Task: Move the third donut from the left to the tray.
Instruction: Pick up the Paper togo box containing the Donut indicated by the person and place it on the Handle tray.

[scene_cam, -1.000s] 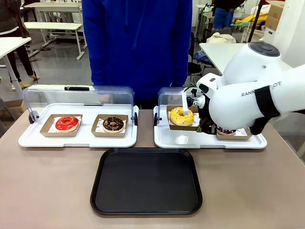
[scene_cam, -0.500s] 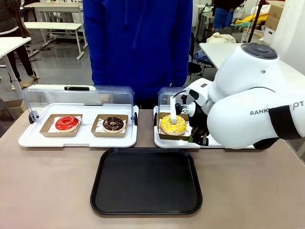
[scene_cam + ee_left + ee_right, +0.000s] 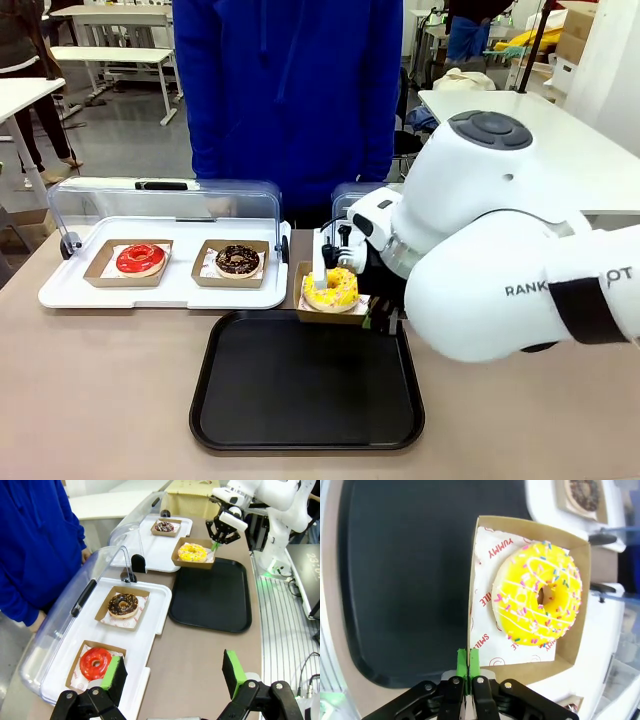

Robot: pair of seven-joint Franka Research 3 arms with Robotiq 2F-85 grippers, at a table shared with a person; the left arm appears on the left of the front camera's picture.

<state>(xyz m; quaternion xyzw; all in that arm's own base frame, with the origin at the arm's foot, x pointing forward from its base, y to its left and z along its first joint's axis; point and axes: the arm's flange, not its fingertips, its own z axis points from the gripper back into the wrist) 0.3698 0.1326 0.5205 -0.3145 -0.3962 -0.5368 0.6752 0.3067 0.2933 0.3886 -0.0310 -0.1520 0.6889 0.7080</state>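
The yellow-iced donut (image 3: 331, 288) with sprinkles lies in its brown cardboard holder (image 3: 306, 292), held in the air over the far rim of the black tray (image 3: 305, 385). My right gripper (image 3: 372, 318) is shut on the holder's near wall. In the right wrist view its green pads (image 3: 468, 661) pinch that wall, with the donut (image 3: 537, 600) just beyond and the tray (image 3: 395, 580) below. From the left wrist view the donut (image 3: 192, 552) hangs at the tray's (image 3: 212, 597) far end under the right gripper (image 3: 216, 542). My left gripper (image 3: 174, 675) is open above the table.
A white display tray (image 3: 165, 292) with a raised clear lid (image 3: 165, 198) holds a red donut (image 3: 140, 258) and a chocolate donut (image 3: 238, 260). Another chocolate donut (image 3: 164, 526) lies on the second white tray. A person in blue (image 3: 290, 100) stands at the far side.
My right gripper has carried the yellow donut in its holder off the right white tray, leftward and toward me, to the black tray's far edge.
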